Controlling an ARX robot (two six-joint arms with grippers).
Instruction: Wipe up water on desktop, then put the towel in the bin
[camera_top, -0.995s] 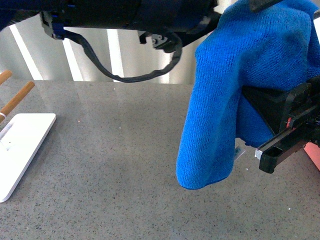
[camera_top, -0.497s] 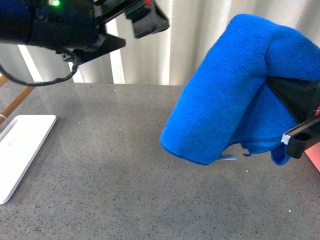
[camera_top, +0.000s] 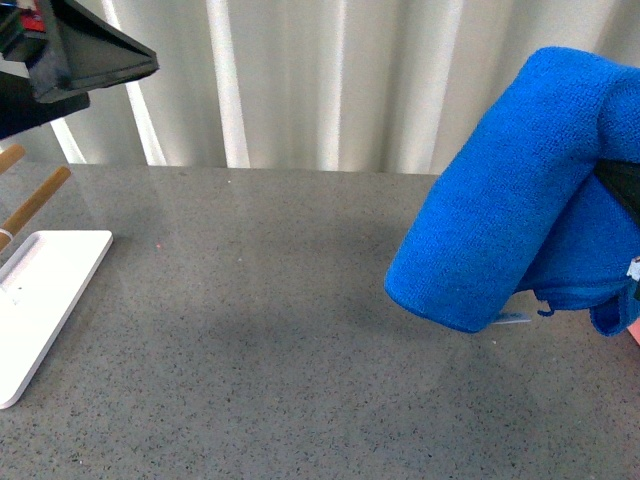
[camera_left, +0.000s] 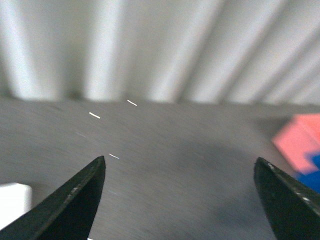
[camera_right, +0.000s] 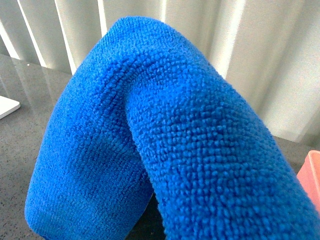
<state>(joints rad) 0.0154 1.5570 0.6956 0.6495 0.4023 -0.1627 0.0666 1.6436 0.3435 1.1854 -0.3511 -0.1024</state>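
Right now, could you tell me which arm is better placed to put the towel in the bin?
Right. The towel hangs over the right arm, with the bin just beside it; the left tool is open, empty and raised at the far left.

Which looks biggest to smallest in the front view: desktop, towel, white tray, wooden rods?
1. desktop
2. towel, enlarged by nearness to the camera
3. white tray, cut off at the edge
4. wooden rods

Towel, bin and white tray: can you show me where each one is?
towel (camera_top: 500, 230): front view, middle of its hanging fold.
bin (camera_left: 298, 143): left wrist view, blurred pink wall.
white tray (camera_top: 45, 300): front view, flat top.
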